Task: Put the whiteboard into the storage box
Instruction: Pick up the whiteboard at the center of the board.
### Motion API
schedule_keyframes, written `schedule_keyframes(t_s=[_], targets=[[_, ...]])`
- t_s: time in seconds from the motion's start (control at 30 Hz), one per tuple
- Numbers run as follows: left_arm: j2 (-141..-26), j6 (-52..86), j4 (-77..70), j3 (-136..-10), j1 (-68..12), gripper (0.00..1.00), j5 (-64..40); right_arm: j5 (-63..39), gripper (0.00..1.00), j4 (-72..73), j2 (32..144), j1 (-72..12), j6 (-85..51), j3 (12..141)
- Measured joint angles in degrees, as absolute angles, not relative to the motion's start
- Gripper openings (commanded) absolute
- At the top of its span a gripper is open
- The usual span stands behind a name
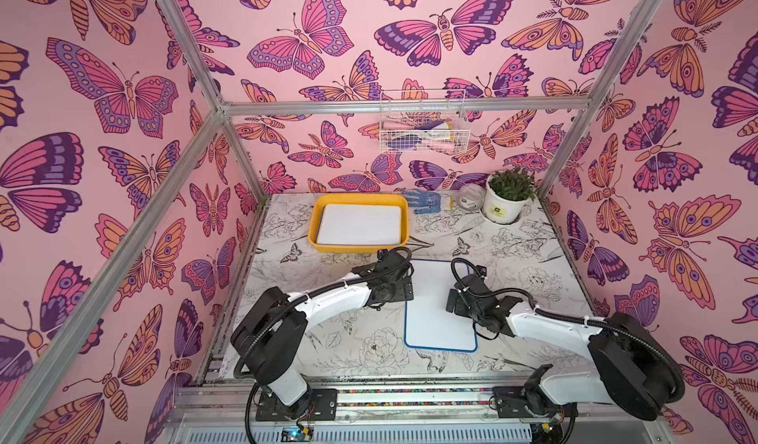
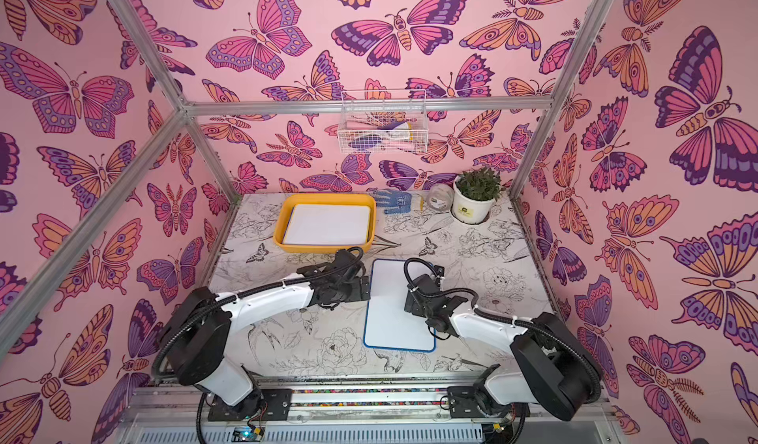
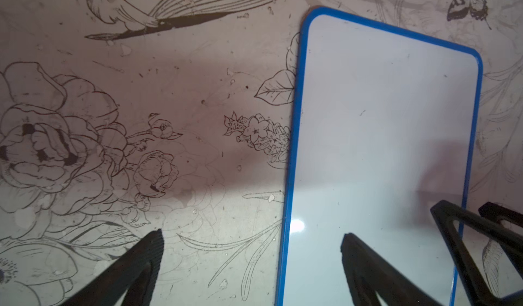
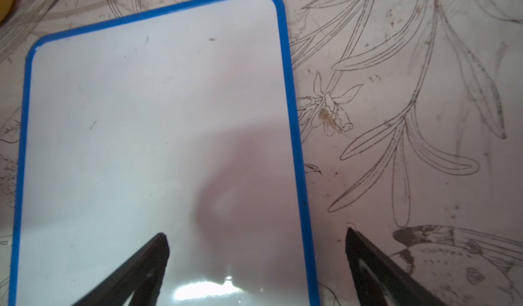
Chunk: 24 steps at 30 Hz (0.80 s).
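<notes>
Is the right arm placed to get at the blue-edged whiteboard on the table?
Probably yes. The right pincer is open and straddles the long edge of the whiteboard, one finger over the board, one over the table; nothing lies between.

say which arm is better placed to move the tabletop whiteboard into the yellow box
Left, probably: both open claws straddle a long edge of the whiteboard, but the left claw sits nearer the storage box than the right claw.
</notes>
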<state>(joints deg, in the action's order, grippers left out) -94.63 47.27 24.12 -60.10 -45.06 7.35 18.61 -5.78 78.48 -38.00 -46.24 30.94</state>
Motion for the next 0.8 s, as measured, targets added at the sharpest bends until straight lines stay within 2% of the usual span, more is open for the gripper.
schedule_keyframes(t_s=[0.5, 0.8], targets=[[-95.94, 49.41, 25.06, -59.11, -42.41, 1.0, 6.2, 9.37, 1.0, 5.48, 86.21, -38.41, -40.71, 34.5], [-95.68, 49.32, 25.21, -56.64, -40.16, 1.0, 4.6, 7.9, 0.99, 8.82, 88.33, -44.69, -44.45, 35.86]])
